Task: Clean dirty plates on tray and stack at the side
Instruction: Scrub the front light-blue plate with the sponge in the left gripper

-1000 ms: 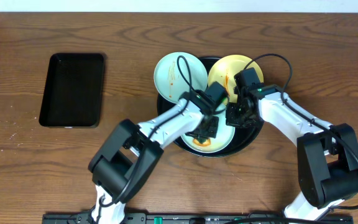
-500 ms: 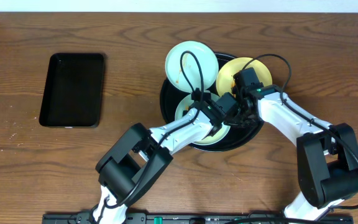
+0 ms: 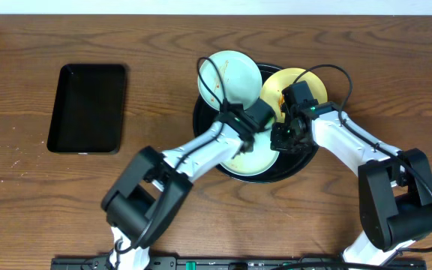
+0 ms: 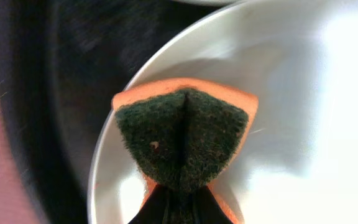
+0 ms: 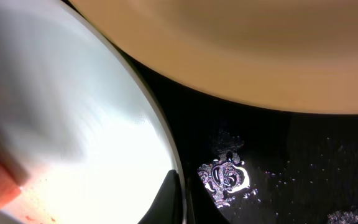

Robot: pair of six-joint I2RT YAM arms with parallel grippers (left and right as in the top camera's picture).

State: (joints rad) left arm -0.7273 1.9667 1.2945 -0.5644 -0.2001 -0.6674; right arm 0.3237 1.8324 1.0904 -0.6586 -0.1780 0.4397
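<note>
The round black tray (image 3: 205, 124) holds three plates. A light blue plate (image 3: 229, 73) with orange-brown smears leans on its far rim, beside a pale yellow plate (image 3: 297, 84). A second pale plate (image 3: 252, 161) lies at the near side. My left gripper (image 3: 246, 139) is over that plate, shut on a folded orange-and-green sponge (image 4: 182, 140) pressed onto the plate (image 4: 303, 124). My right gripper (image 3: 280, 139) is shut on the same plate's rim (image 5: 166, 149), one finger inside and one outside. The yellow plate (image 5: 260, 50) fills the top of the right wrist view.
A smaller rectangular black tray (image 3: 87, 109) lies on the wooden table (image 3: 36, 195) to the left. Wet residue (image 5: 225, 174) glistens on the round tray's floor (image 5: 303, 162). Both arms meet closely over the round tray.
The round tray and its plates have shifted a little to the right. My left gripper has swept the sponge across the near plate, first right, then back left. The right gripper kept its hold.
</note>
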